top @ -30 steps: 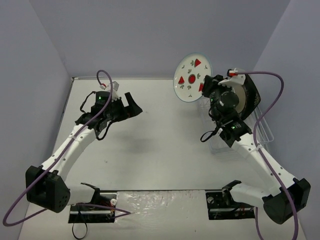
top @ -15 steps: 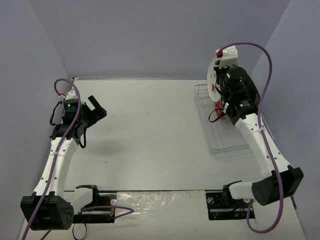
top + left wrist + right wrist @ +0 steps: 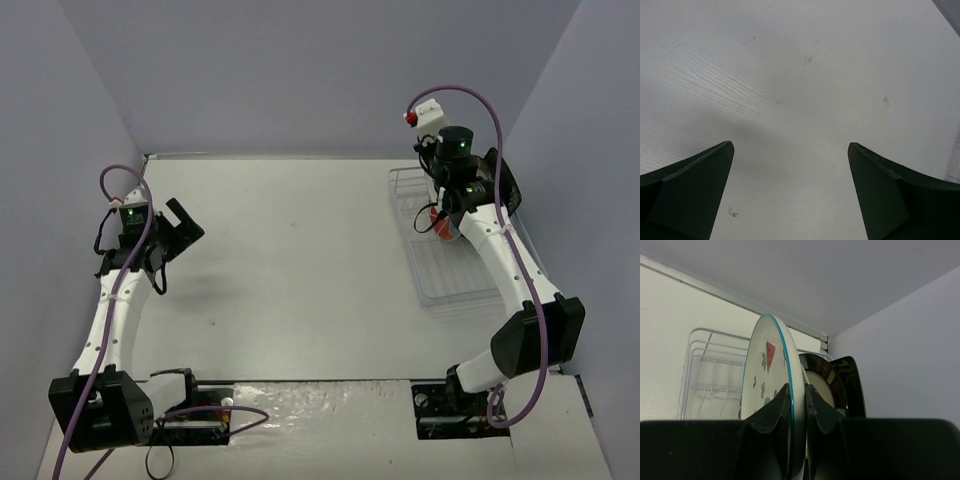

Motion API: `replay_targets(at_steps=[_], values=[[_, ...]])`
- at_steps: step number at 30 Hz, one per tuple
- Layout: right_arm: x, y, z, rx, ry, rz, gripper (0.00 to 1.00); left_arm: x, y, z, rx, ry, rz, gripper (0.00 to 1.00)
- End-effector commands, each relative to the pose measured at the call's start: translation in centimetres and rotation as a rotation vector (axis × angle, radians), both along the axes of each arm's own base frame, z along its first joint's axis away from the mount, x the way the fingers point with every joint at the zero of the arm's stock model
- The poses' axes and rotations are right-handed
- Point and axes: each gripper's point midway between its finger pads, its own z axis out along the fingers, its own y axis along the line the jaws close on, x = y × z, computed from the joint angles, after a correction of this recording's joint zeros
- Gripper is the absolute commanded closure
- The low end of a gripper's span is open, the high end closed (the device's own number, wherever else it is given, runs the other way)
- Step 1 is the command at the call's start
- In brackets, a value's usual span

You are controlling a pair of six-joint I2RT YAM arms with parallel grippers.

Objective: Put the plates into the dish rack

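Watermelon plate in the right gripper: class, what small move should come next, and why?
Probably ease the watermelon plate straight down into the dish rack. The right gripper pinches it upright beside the black-rimmed plate; whether it is seated yet is hidden.

Robot lab test cell.
White wood-grain table (image 3: 300,270) boxed in by plain lilac-grey walls (image 3: 300,70); white-and-black left arm (image 3: 113,315) and right arm (image 3: 512,275) bolted at its near edge.
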Motion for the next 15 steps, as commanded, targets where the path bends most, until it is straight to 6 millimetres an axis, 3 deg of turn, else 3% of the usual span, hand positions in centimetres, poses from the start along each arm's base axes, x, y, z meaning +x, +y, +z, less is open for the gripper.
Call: replay_targets(at_steps=[1, 15], values=[[1.0, -0.2, 7.3, 0.004, -0.214, 0.018, 1.00, 1.2, 0.0, 1.3, -0.024, -0.077, 0.003, 0.03], [3.1, -0.1, 2.7, 0.003, -0.128, 0.016, 1.00, 0.9, 0.7, 0.5, -0.017, -0.046, 0.024, 0.03]])
